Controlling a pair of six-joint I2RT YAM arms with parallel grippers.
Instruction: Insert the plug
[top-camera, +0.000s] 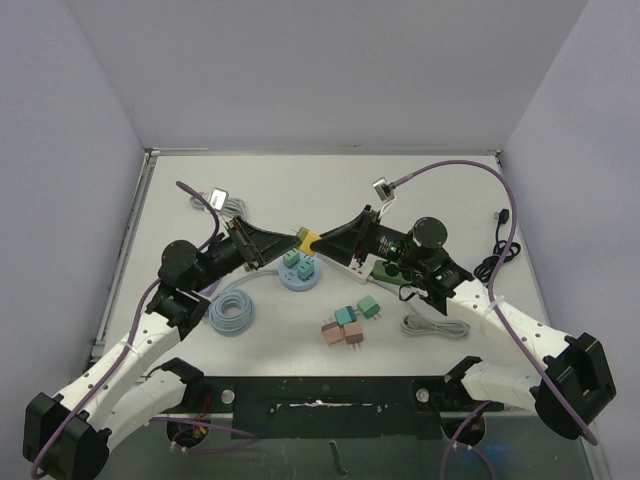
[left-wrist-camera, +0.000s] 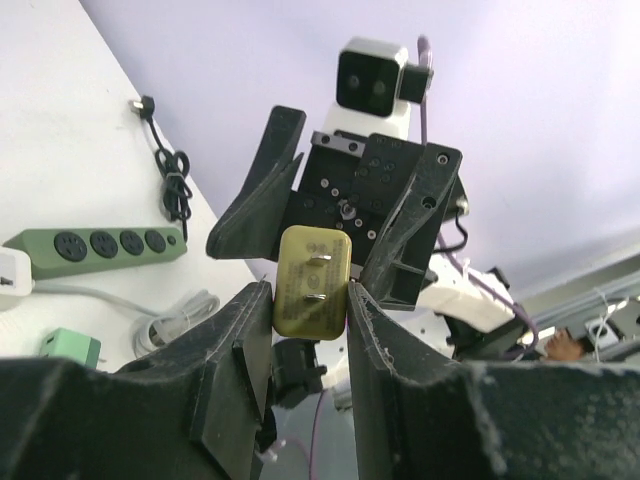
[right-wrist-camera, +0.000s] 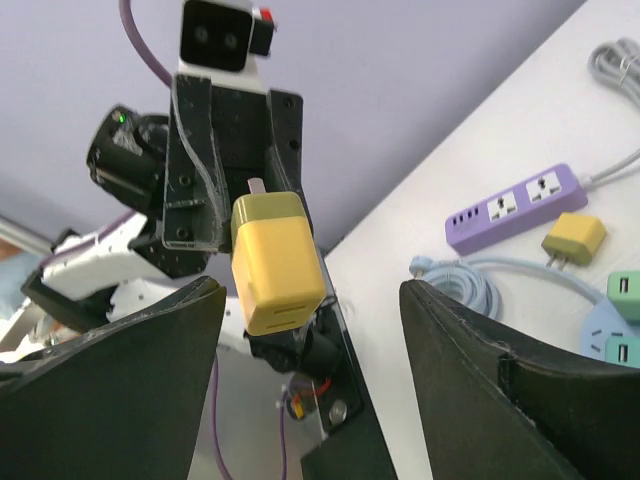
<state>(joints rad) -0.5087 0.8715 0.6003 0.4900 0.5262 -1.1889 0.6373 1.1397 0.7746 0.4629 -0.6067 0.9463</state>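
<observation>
The yellow plug (top-camera: 307, 240) hangs above the middle of the table (top-camera: 450, 190), clamped in the left gripper (left-wrist-camera: 310, 300), with the right gripper (right-wrist-camera: 310, 335) spread wide around it without touching, apparently a hand-over to reorient its prongs.

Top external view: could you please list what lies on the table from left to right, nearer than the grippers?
Cable coil → round socket → loose plugs → grey cable → black cord.

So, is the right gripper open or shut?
Open: on the right gripper, fingers stand clear of the yellow plug the left gripper clamps.
</observation>
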